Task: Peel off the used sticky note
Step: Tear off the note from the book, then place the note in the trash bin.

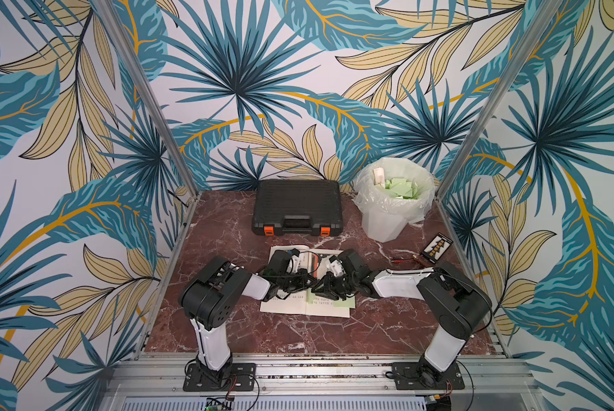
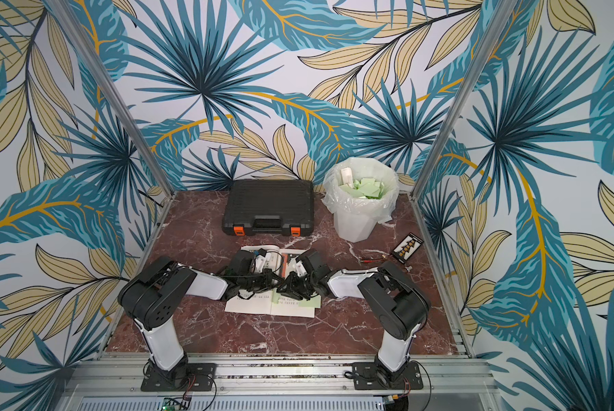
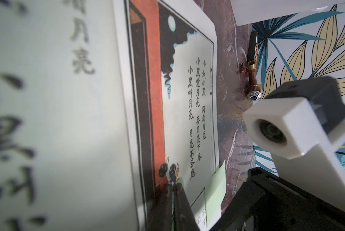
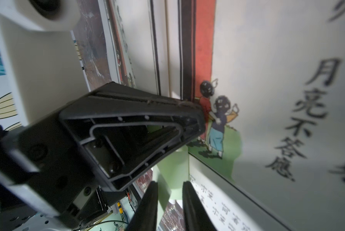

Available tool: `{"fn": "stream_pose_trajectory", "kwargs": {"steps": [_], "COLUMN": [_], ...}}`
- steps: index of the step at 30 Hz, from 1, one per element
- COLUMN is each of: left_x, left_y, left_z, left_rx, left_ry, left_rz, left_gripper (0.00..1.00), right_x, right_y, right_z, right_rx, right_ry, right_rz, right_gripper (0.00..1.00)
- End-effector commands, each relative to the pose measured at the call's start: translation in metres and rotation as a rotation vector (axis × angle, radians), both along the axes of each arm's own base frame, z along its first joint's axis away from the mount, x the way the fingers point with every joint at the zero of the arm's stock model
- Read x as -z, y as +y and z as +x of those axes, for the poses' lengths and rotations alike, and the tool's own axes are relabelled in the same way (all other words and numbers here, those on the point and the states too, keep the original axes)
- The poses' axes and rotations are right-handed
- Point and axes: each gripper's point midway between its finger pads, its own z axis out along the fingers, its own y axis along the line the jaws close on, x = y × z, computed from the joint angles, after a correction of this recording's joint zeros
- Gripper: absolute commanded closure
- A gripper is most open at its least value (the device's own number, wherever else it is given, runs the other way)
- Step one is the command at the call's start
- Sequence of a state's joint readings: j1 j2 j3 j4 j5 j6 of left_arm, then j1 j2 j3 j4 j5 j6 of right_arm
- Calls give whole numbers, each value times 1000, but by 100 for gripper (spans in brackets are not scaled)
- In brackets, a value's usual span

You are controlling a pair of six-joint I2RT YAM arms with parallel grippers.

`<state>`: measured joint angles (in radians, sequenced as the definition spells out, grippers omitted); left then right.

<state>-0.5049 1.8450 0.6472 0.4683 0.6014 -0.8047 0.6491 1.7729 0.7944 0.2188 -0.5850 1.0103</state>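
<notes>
I plant my left end effector [image 3: 173,187], pressed together, on a page of the open book [image 1: 287,306] so it cannot lift, while my right end effector [image 4: 170,185], spread, straddles the green sticky note [image 4: 170,166] (on the book's corner nearest the front edge of the tabletop [image 1: 262,334]), ready to pinch it.

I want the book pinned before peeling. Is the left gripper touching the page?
Touching. In the right wrist view the shut left gripper presses its tip onto the page beside the drawn figures; shadow and tip meet, no gap.
</notes>
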Motion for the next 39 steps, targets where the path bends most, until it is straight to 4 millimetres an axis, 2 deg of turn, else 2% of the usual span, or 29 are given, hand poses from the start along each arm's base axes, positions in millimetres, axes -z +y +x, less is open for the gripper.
{"fn": "stream_pose_trajectory", "kwargs": {"steps": [1,3,8,20,31,34,39], "left_x": [74,74,75,79,82,82,82], "left_y": [36,36,37,38,37,37,37], "left_z": [-40,-40,-40,-42,-41,-41,-41], "left_rx": [-48,-48,-49,-48,-47,-47,-47], "left_ry": [209,209,211,220,229,228,226], "left_rz": [214,214,215,220,226,225,224], "left_gripper": [90,90,90,90,90,90,90], "right_x": [-1,-2,-3,-19,-26,-37,-69], "right_y": [1,1,-1,-16,-46,-50,-67], "right_z": [-5,-6,-5,-16,-28,-28,-16], "right_rx": [-1,6,30,47,97,107,147], "right_ry": [6,10,4,-43,-60,-80,-132], "right_rz": [18,31,43,55,59,74,100], "right_gripper": [82,89,100,100,100,100,100]}}
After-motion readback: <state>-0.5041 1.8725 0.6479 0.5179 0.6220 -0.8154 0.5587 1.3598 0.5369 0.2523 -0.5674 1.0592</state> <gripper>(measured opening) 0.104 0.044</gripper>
